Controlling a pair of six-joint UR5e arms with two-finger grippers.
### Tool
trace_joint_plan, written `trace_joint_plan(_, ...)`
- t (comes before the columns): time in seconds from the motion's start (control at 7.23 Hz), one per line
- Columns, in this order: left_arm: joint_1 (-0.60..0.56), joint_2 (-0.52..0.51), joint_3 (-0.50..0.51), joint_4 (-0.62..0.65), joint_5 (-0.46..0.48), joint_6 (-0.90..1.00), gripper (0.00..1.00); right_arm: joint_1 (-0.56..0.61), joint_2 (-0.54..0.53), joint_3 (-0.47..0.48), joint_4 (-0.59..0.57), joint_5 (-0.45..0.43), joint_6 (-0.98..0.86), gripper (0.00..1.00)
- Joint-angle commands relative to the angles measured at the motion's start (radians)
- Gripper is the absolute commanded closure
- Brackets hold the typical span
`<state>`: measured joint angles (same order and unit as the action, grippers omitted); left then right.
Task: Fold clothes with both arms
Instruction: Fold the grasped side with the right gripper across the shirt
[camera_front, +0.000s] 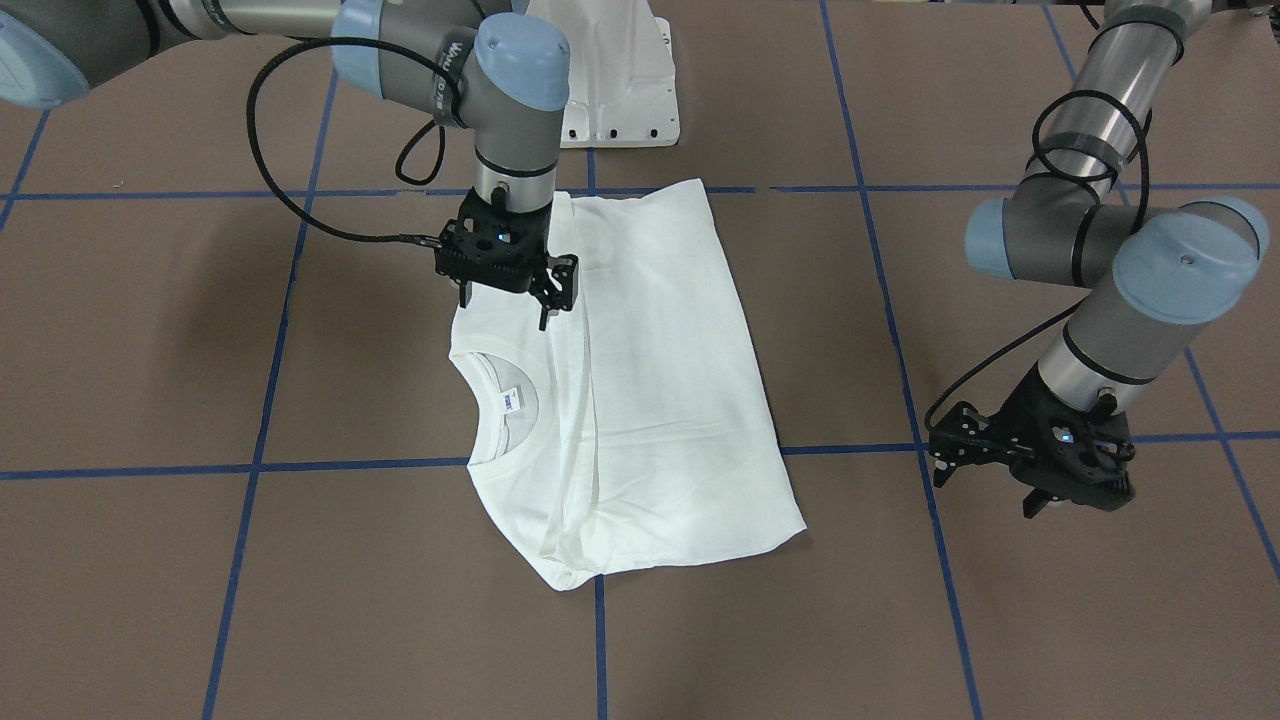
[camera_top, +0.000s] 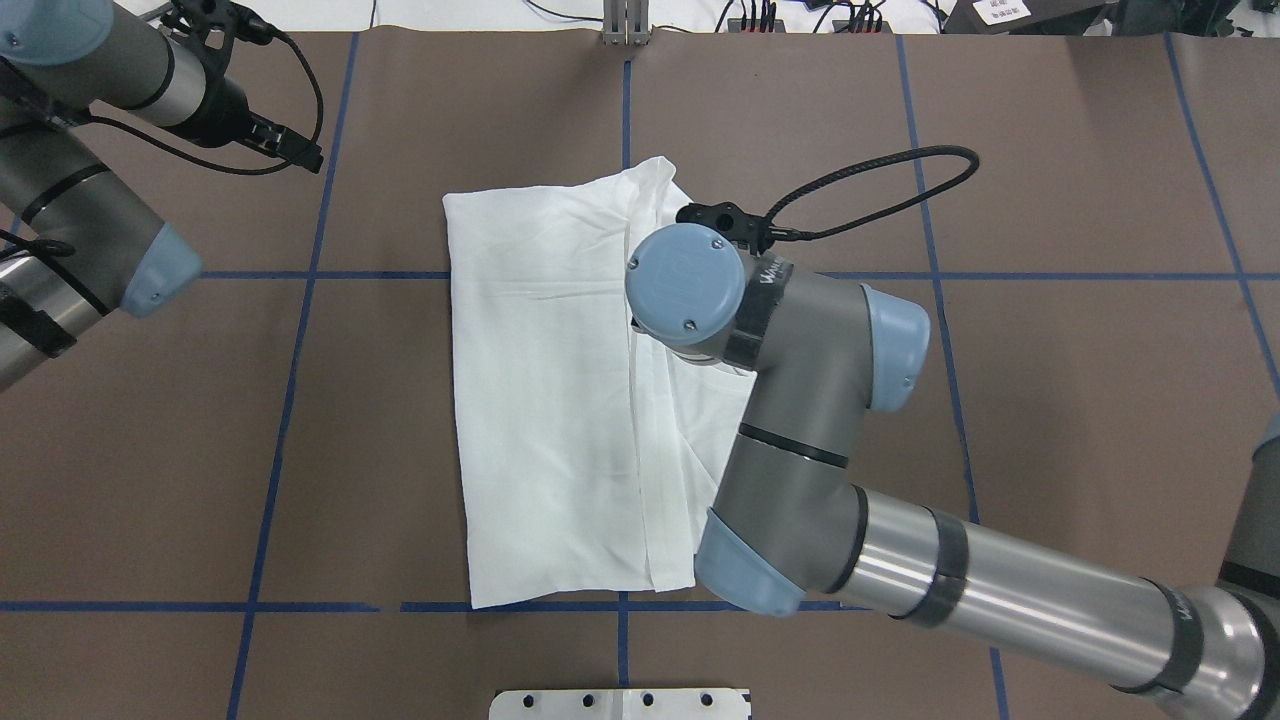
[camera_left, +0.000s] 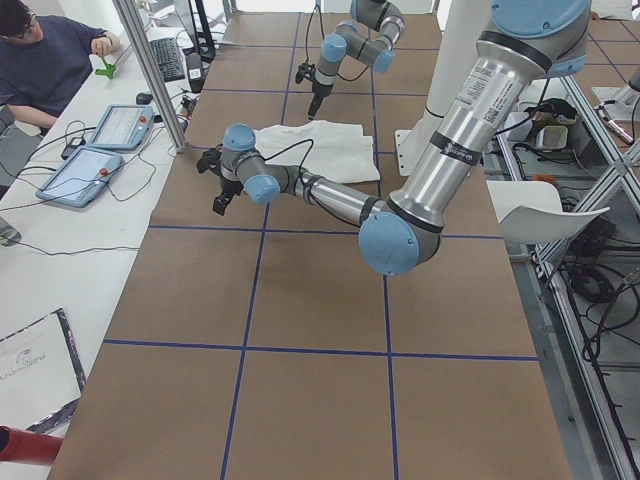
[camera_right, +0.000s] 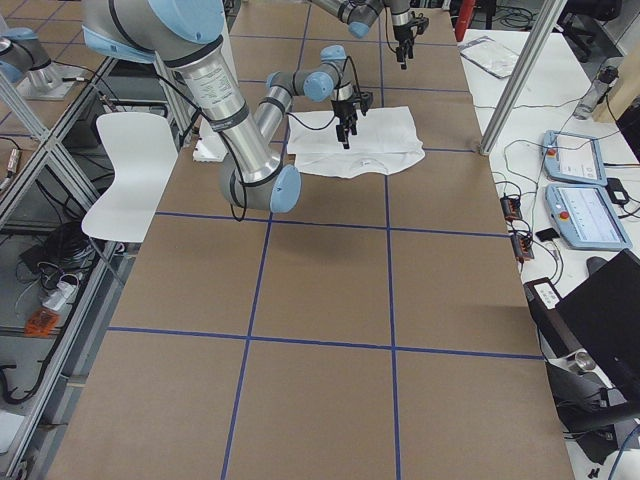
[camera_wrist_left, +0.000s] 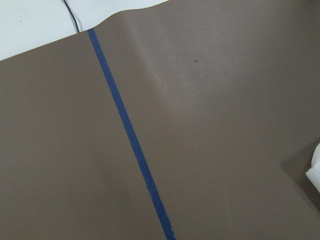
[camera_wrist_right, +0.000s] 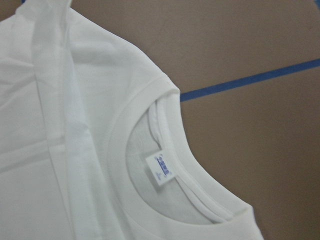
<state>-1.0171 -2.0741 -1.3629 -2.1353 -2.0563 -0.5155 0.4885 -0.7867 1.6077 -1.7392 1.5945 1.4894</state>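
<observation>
The white long-sleeved T-shirt (camera_front: 650, 400) lies flat on the brown table, folded over into a broad shape with the sleeves tucked in. Its ribbed collar (camera_wrist_right: 122, 145) and small neck label (camera_wrist_right: 162, 171) face up. My right gripper (camera_front: 503, 308) hangs open just above the shoulder area beside the collar, with nothing between its fingers. In the overhead view its own wrist hides it. My left gripper (camera_front: 985, 492) is open and empty, low over bare table well off to the side of the shirt (camera_top: 545, 400). Only a corner of the cloth (camera_wrist_left: 315, 172) shows in the left wrist view.
The white pedestal base (camera_front: 620, 95) stands at the robot's side of the table, close to the shirt's hem. Blue tape lines (camera_front: 600, 640) grid the brown surface. A person (camera_left: 45, 60) sits at a side desk with tablets (camera_left: 95, 165). A white chair (camera_right: 125, 180) stands off the table.
</observation>
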Motion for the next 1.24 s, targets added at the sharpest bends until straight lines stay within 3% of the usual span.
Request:
trace_joint_plan(0.0, 0.000, 0.012, -0.015, 0.000, -0.004, 0.000, 0.00, 0.028, 0.148, -0.277, 0.159, -0.001, 0.006, 0.00)
trace_joint_plan(0.41, 0.000, 0.028, -0.028, 0.000, -0.008, 0.000, 0.00, 0.030, 0.320, -0.531, 0.170, -0.007, 0.005, 0.00)
trace_joint_plan(1.11, 0.002, 0.029, -0.027, 0.000, -0.008, 0.000, 0.00, 0.061, 0.327, -0.633, 0.168, -0.051, -0.144, 0.00)
